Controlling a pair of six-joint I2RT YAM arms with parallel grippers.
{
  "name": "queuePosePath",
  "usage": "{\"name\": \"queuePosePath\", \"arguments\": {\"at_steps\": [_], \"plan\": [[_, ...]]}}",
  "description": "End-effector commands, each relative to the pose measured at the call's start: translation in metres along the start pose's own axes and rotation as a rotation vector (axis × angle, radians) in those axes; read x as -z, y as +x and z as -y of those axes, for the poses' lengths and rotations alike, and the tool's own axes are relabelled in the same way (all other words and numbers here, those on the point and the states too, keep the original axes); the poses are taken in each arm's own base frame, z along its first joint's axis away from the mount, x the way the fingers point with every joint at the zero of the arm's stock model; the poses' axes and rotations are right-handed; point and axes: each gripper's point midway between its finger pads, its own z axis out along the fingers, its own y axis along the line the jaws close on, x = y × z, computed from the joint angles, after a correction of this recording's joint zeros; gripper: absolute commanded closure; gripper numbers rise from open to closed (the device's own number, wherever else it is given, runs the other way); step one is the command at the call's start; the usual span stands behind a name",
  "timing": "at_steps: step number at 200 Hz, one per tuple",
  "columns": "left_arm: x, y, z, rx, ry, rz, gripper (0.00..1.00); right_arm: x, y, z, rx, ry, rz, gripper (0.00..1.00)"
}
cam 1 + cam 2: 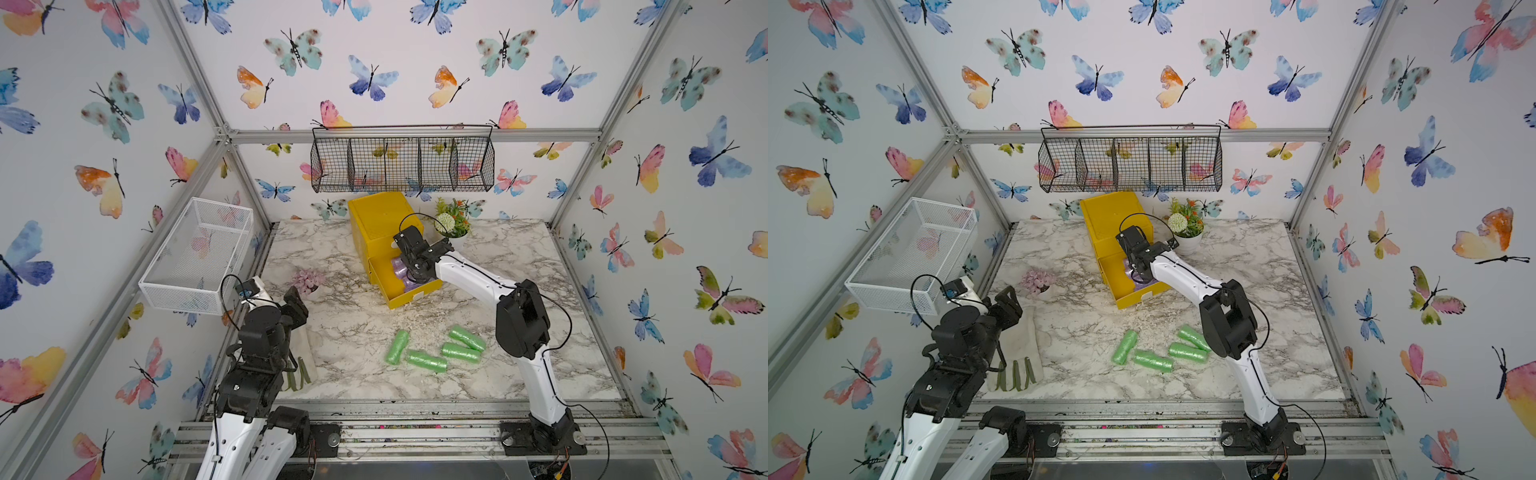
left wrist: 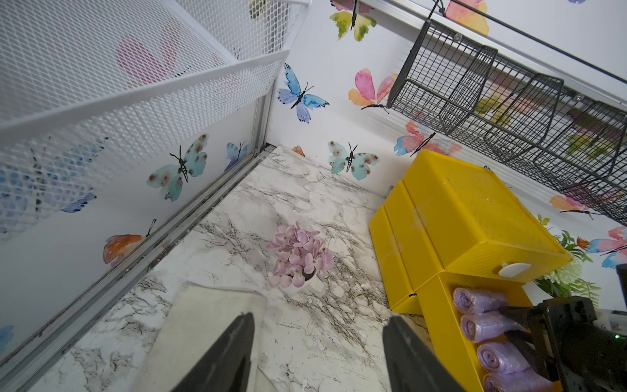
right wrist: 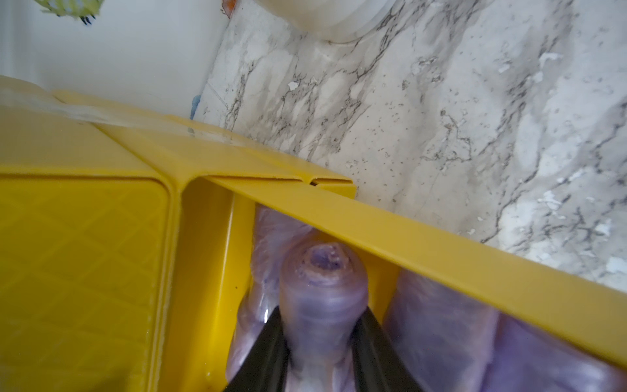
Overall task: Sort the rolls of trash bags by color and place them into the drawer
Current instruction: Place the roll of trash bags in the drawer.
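Green rolls (image 1: 426, 360) four, purple (image 2: 500, 356) perhaps four.

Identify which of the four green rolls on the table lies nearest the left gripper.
The green roll at the group's left end, closest to the left gripper. It points front to back; the other three lie more crosswise, farther right.

Both arms have glossy white shells between chunky matt-black joint housings. The right arm (image 1: 469, 276) has small dark screws along its white shell, a thin black cable (image 1: 417, 214) and a black base plate (image 1: 540, 442). The left arm (image 1: 257, 345) carries a white wrist camera housing (image 1: 246, 287) with a blue patch. The left gripper (image 2: 319, 320) has black, tapered fingers (image 2: 234, 353).
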Motion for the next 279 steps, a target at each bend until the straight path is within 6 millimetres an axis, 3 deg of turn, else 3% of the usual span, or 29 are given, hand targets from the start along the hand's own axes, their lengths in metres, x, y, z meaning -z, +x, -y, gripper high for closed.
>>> {"name": "queuePosePath", "arguments": {"at_steps": [1, 98, 158, 208, 279], "plan": [[0.000, -0.002, -0.004, -0.004, -0.014, 0.024, 0.35, 0.018, -0.004, -0.006, -0.027, -0.033, -0.002, 0.66], [0.001, -0.004, -0.004, -0.003, -0.015, 0.027, 0.35, 0.039, -0.011, -0.013, -0.046, -0.070, -0.013, 0.66], [0.004, -0.008, -0.004, -0.004, -0.018, 0.030, 0.35, 0.031, -0.003, -0.011, -0.037, -0.067, -0.037, 0.66], [0.004, -0.009, -0.004, -0.004, -0.022, 0.031, 0.34, 0.018, 0.006, -0.007, -0.024, -0.051, -0.060, 0.60], [0.007, -0.012, -0.005, -0.007, -0.026, 0.037, 0.34, 0.031, -0.001, -0.015, -0.032, -0.092, -0.047, 0.57]]}}
